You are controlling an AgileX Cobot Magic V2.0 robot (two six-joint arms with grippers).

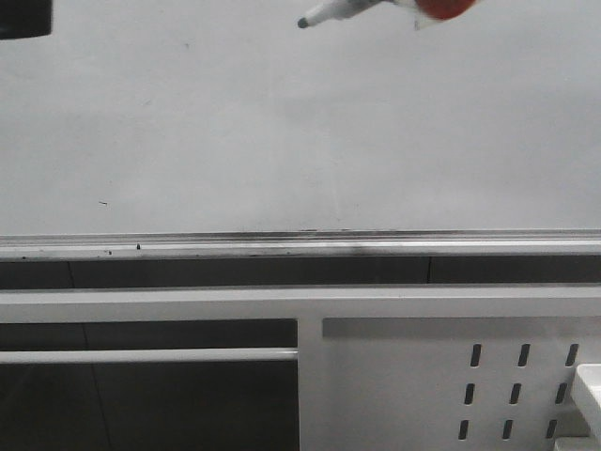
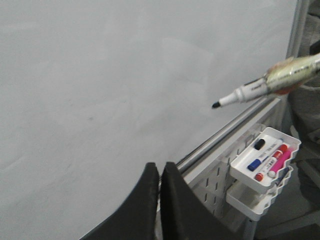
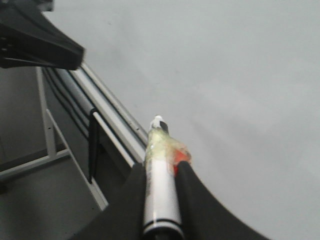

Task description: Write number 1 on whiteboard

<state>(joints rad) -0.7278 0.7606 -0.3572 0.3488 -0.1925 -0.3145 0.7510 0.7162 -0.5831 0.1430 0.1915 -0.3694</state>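
right hand (image 3: pixel 160 192): pinches your white black-tipped marker pen (image 1: pixel 331 12)
left hand (image 2: pixel 160 187): fingers pressed together
glossy white whiteboard (image 1: pixel 300 132): unmarked

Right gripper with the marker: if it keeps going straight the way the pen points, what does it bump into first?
Probably the whiteboard. The right gripper holds the marker with its tip aimed at the bare white surface, and nothing shows in between. How far off the tip is, I cannot tell.

Bare whiteboard (image 1: pixel 282 141) above ledge (image 1: pixel 282 247)
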